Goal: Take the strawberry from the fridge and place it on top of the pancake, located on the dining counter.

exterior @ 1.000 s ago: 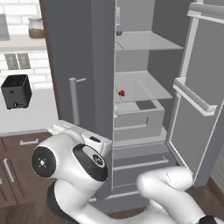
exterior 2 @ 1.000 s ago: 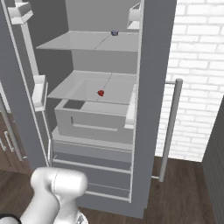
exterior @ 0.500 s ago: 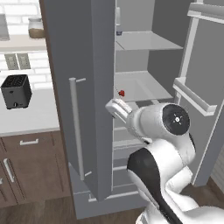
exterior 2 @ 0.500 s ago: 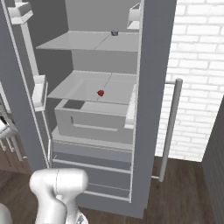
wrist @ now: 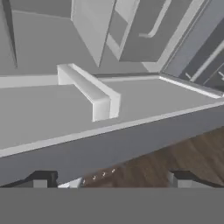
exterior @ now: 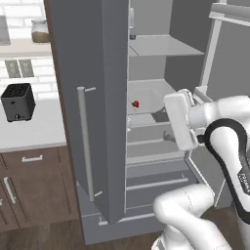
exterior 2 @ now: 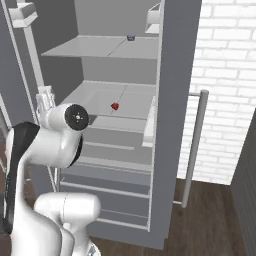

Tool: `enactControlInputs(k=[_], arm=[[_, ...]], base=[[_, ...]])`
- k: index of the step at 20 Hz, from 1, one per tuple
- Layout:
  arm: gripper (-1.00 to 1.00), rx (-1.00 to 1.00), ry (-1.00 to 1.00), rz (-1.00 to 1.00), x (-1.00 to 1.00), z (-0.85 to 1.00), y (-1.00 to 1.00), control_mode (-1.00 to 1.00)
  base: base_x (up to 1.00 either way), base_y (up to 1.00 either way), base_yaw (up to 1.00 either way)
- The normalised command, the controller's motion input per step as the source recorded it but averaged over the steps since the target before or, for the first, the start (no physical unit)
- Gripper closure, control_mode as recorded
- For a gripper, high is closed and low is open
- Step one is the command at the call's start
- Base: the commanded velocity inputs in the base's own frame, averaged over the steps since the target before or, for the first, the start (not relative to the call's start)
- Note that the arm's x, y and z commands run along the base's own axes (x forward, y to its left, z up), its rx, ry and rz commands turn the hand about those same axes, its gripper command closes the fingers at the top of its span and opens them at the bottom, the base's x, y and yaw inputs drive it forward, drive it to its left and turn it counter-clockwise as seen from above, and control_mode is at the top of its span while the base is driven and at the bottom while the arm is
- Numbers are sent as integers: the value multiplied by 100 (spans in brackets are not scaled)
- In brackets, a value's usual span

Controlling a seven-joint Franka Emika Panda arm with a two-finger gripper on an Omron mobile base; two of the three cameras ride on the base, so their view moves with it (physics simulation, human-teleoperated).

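The fridge (exterior: 97, 97) stands with both doors swung open. On its middle shelf lies the strawberry (exterior: 135, 103), a tiny red fruit (exterior 2: 115, 106). My white hand (exterior: 178, 121) hovers at shelf height by the right door, to the right of the strawberry and well apart from it. From the other side the hand (exterior 2: 45, 98) sits near the left door edge. In the hand view my gripper (wrist: 111, 179) is open with nothing between the fingertips (wrist: 41, 179), and it faces a door bin (wrist: 89, 89) and wood floor. The pancake and the dining counter are out of view.
A small dark blue item (exterior 2: 131, 37) rests on the top shelf. A black toaster (exterior: 18, 101) stands on the worktop over brown cabinets (exterior: 34, 185) to the left. A white brick wall (exterior 2: 225, 90) lies right of the fridge. Door bins (exterior: 229, 14) jut from the right door.
My arm has swung right, carrying the hand from the left door's edge toward the right door. The strawberry has stayed put.
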Motion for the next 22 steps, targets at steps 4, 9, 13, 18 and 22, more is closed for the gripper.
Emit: enactControlInputs(k=[4, 9, 13, 18, 22], arm=[[-100, 21, 11, 27, 100, -5, -10, -100], [-100, 4, 0, 10, 100, -34, 9, -100], [-100, 0, 0, 9, 85, -34, 38, -100], [-100, 0, -1, 8, 39, -22, 72, -100], [-100, 0, -7, 5, 4, -3, 61, -100]], base=[[0, 0, 0], [0, 0, 0], [0, 0, 0], [0, 0, 0], [0, 0, 0]])
